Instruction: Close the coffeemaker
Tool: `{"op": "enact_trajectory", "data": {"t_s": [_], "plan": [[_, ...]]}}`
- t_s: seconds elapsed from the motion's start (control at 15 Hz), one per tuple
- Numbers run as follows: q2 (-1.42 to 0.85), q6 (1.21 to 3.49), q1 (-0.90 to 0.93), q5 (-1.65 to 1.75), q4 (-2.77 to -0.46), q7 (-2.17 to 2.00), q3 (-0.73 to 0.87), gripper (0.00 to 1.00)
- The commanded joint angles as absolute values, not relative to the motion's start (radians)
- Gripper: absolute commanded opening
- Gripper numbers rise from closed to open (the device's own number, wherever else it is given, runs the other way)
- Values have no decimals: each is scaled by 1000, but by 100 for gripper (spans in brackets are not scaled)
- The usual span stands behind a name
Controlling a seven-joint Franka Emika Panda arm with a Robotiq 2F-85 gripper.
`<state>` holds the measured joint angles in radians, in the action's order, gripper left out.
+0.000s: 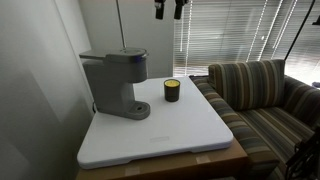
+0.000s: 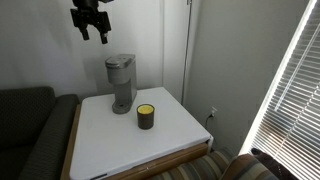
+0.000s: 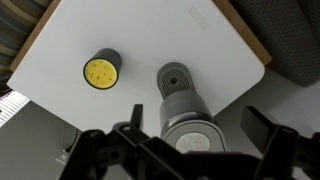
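The matte grey coffeemaker [image 1: 120,82] stands at the back of the white table [image 1: 165,135], near the wall; it shows in both exterior views [image 2: 121,82]. Its top lid looks about flat from these angles. In the wrist view I look straight down on its head and round base [image 3: 183,100]. My gripper [image 1: 167,8] hangs high above the table, apart from the machine, and also shows in an exterior view [image 2: 92,24]. In the wrist view its two fingers [image 3: 197,122] are spread wide, open and empty, on either side of the coffeemaker's head.
A small dark jar with a yellow top [image 1: 172,91] stands next to the coffeemaker [image 2: 146,116] [image 3: 101,71]. A striped sofa [image 1: 262,95] borders the table. Window blinds [image 2: 296,90] and a wall stand close behind.
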<state>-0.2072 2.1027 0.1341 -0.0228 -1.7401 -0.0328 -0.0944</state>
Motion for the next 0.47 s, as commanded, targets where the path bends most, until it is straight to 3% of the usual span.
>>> {"op": "enact_trajectory", "data": {"t_s": [0.0,0.4], "plan": [[-214,2111,122,-94,-1733,-7,-112,100],[-212,2104,134,-98,-1737,-35,-114,100]]}}
